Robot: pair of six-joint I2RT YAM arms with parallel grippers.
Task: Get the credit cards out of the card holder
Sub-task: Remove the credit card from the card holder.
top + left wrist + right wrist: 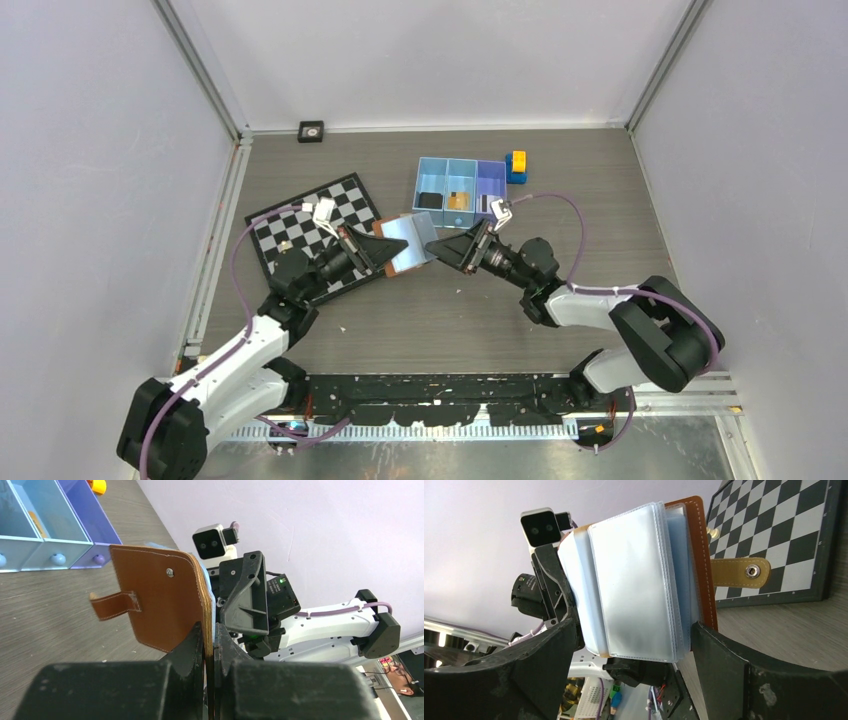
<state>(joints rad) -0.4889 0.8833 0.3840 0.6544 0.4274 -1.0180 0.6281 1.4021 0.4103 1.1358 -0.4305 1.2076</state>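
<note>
Your left claw (210,640) pinches the stitched brown leather card holder (160,595); your right claw (633,630) stands spread around its glossy clear sleeves (634,580), seemingly not touching.

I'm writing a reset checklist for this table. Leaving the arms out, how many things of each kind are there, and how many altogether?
card holder: 1
tray: 1
cards in the tray: 3, one partly hidden
checkerboard: 1
toy block: 1
small black square by the back wall: 1
chess piece: 1
Total: 9
</note>
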